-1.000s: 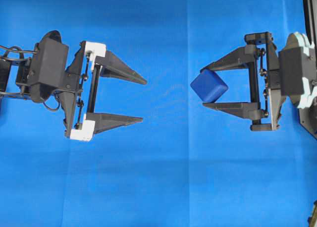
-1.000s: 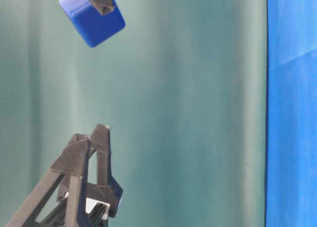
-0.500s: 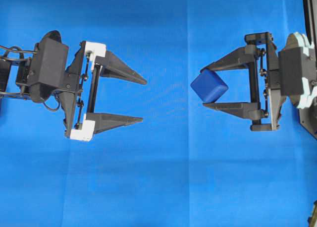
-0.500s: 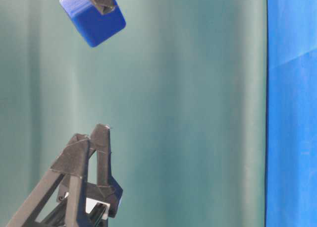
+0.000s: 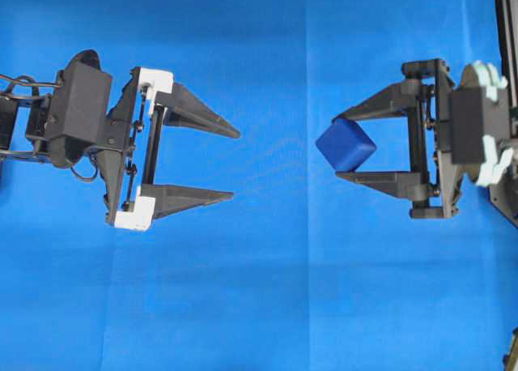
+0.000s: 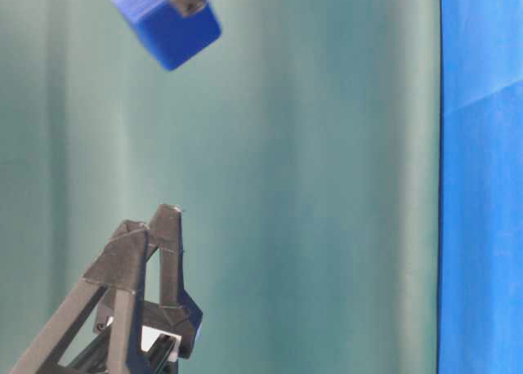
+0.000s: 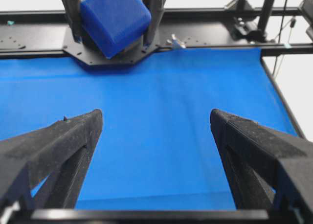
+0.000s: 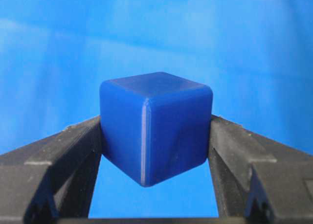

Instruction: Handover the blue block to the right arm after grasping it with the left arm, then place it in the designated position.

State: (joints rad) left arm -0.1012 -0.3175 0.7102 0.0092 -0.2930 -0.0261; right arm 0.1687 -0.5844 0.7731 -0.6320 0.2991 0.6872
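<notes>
The blue block [image 5: 346,143] is a small dark-blue cube, held tilted above the cloth between the tips of my right gripper [image 5: 341,146], which is shut on it. In the right wrist view the blue block [image 8: 155,126] fills the gap between both fingers, one corner pointing down. The left wrist view shows the blue block [image 7: 115,18] far ahead, pinched by the opposite fingers. My left gripper [image 5: 235,165] stands open and empty at the left, well apart from the block, its jaws spread wide [image 7: 156,117]. The table-level view catches the blue block [image 6: 167,27] at the top and the left fingers [image 6: 167,251] below.
A bright blue cloth [image 5: 267,290] covers the whole table. A black frame [image 7: 195,33] runs along the far edge in the left wrist view. A teal curtain [image 6: 327,178] backs the table-level view.
My right gripper has drawn back slightly to the right and turned a little, carrying the blue block with it. The left arm has not moved.
</notes>
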